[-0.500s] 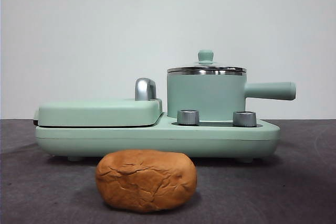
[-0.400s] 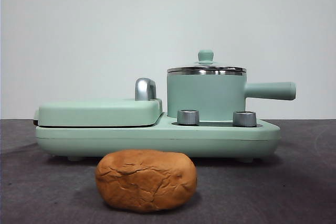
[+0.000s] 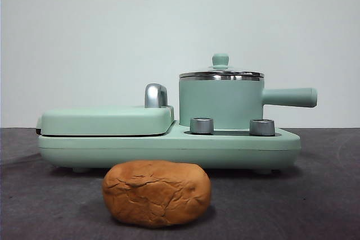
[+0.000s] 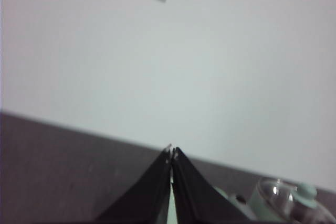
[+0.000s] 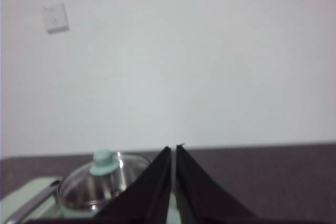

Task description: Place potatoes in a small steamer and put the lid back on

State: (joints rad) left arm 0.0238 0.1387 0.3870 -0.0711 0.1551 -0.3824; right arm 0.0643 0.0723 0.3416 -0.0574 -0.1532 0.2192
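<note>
No readable text, labels or numbers anywhere.

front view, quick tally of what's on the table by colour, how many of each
mint green: 3, the small steamer, the griddle cover, the base unit
orange-brown: 1, the potatoes, one lump
clear glass with steel rim: 1, the lid, on the steamer
steel knobs: 2
total: 7

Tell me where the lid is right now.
In the front view the lid sits closed on the small steamer, right of the griddle cover and behind the potato lying on the table.
</note>
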